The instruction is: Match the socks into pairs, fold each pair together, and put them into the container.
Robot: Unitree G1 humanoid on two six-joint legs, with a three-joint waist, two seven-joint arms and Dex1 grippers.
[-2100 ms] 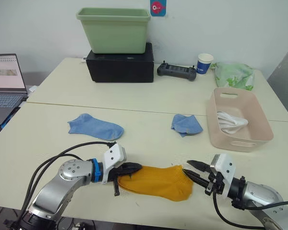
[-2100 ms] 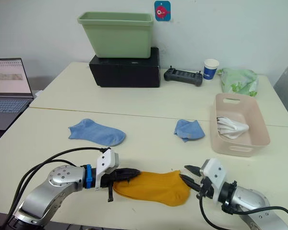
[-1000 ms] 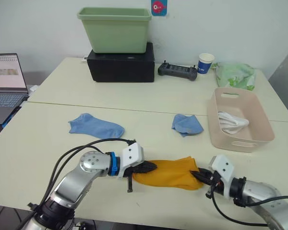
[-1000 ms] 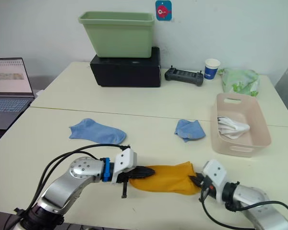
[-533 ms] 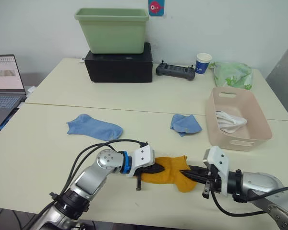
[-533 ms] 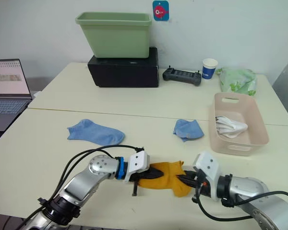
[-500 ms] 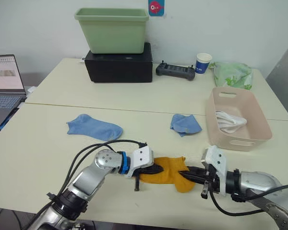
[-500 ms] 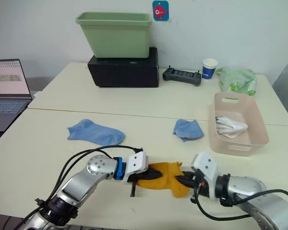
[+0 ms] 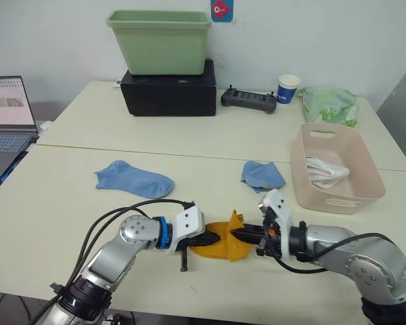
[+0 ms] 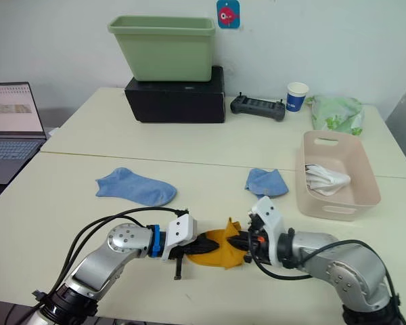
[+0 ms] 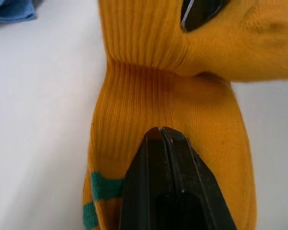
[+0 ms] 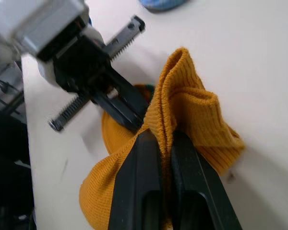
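Mustard socks (image 9: 224,245) bunched at near counter (image 9: 68,196) edge; left gripper (image 9: 212,239) fingers clenched pinning toe end flat, right gripper (image 9: 238,235) fingers clenched on cuff end, lifting it over to fold; pink container (image 9: 302,177) waits right

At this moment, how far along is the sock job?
Done: the white pair lies in the pink container. In hand: both grippers, left gripper and right gripper, are shut on the yellow socks, bunched between them mid-fold. Left: put that pair into the container, then pair the flat blue sock with the crumpled blue sock, fold and bin them.
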